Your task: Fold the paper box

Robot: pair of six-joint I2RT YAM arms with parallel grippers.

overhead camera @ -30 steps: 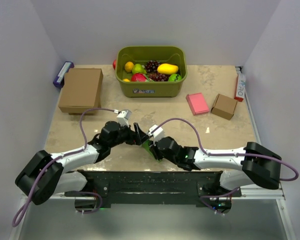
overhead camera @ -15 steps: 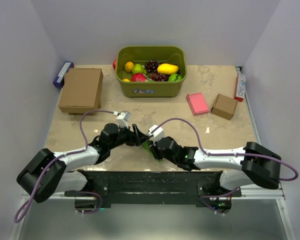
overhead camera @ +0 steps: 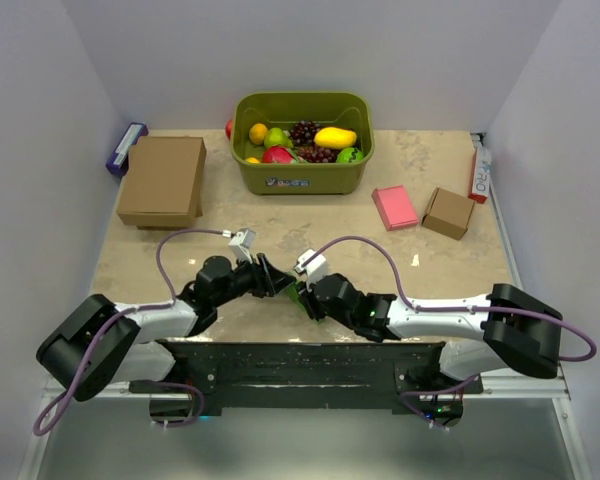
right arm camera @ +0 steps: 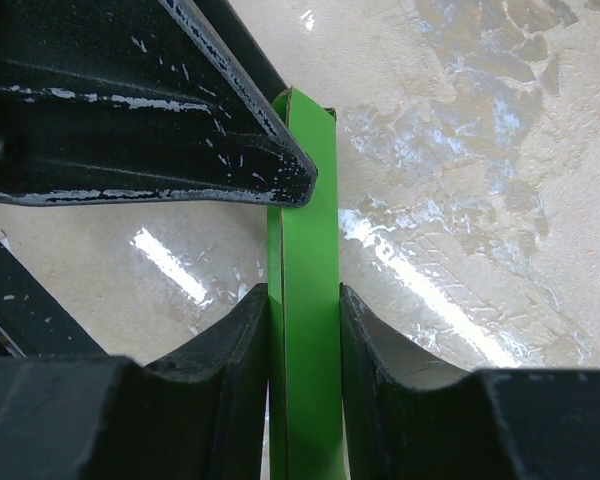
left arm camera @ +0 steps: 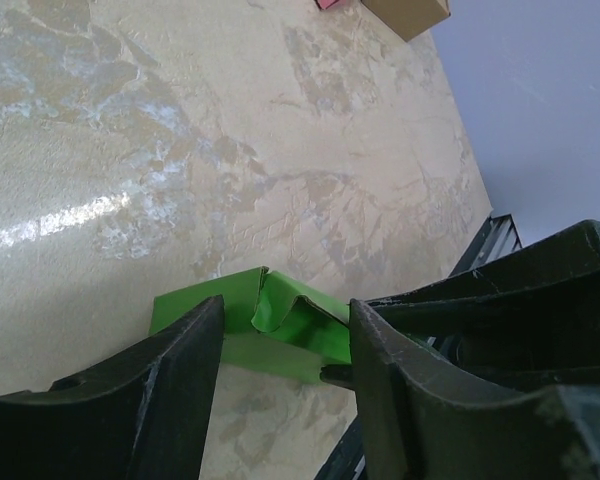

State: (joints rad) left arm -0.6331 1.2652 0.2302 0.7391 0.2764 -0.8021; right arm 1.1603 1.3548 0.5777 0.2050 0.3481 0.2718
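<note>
- A small blue-and-white pack [overhead camera: 126, 148] lies against the left wall at the far corner.
- A large brown cardboard box [overhead camera: 163, 180] sits just beside it, its left side along the table's [overhead camera: 450, 265] left edge; bare tabletop runs from its near side down to the left arm.
- The left gripper [left arm camera: 285, 303] lies low over the near middle of the table. Its jaws are spread partway and straddle a raised fold of the paper box [right arm camera: 305, 200]; I cannot tell whether they touch it.
- The paper box, bright green and creased, rests near the table's front edge, between the two grippers and close to the black base rail [overhead camera: 300, 365].
- The right gripper [right arm camera: 302, 295] pinches a narrow upright edge of the green paper, both fingers pressed against its faces.
- An olive bin [overhead camera: 300, 175] of fruit stands at the far middle, well apart from the grippers, with open tabletop between.
- A pink flat box [overhead camera: 394, 207] and a small brown box [overhead camera: 448, 212] lie right of the bin, near each other.
- A white tube [overhead camera: 479, 172] lies along the right wall.
</note>
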